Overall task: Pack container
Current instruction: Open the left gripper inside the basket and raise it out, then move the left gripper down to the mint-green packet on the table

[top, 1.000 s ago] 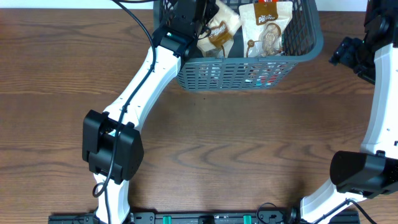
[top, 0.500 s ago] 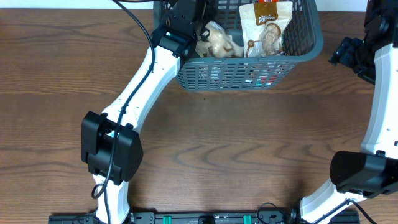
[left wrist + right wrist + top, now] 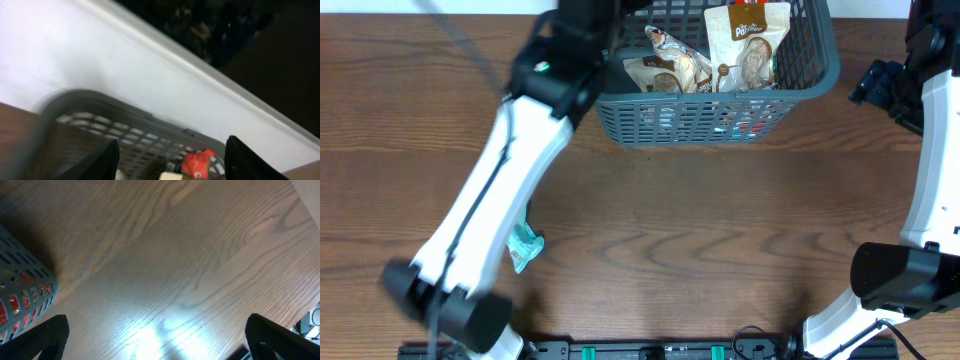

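The large dark grey slotted plastic basket (image 3: 705, 122) sits at the far edge of the brown wooden surface (image 3: 720, 230). My left fingers (image 3: 97, 162) are spread and empty high up, facing the basket. My right fingers (image 3: 282, 340), also spread, hang just right of it.

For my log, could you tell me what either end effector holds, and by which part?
Nothing is held; left end effector and right end effector both stand open.
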Controlling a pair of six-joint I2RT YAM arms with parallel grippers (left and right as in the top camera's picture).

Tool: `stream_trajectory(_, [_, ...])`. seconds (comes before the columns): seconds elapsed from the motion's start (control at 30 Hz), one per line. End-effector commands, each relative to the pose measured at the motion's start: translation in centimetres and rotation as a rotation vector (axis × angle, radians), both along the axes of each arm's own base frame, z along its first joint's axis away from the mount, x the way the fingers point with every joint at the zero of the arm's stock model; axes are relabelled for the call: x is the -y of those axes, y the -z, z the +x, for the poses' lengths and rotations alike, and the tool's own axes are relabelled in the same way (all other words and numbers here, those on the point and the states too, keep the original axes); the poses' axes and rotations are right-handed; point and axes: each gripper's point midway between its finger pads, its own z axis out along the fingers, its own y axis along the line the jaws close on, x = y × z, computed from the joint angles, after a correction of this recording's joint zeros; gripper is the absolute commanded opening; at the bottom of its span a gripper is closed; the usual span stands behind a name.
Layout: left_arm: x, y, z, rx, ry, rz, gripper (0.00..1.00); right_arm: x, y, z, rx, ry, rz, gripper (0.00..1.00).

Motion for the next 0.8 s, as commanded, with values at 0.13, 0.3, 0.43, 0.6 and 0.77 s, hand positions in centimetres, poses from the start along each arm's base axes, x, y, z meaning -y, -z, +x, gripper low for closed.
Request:
stream_trajectory(0.13, [-8.4, -3.5, -9.3, -0.073, -0.149, 0.293, 0.64, 0.6, 0.1, -0.2, -0.005, 0.031, -0.015, 0.99])
stream_trajectory(0.3, [-11.8, -0.8, -15.3, -0.249, -0.111, 0.469, 0.70, 0.6, 0.1, -0.2, -0.005, 0.031, -0.015, 0.99])
stream_trajectory(0.43, [-15.7, 2.5, -18.7, -0.444, -0.154, 0.535, 0.70, 0.6, 0.1, -0.2, -0.005, 0.031, -0.015, 0.99])
stream_trajectory(0.6, [-21.1, 6.1, -22.0, -0.673, -0.426, 0.315, 0.70, 0.6, 0.1, -0.2, -0.005, 0.031, -0.015, 0.99])
stream_trajectory(0.77, [-25.5, 9.6, -26.6, -0.863, -0.816, -0.015, 0.76, 0.6, 0.1, -0.2, -0.005, 0.031, -0.015, 0.99])
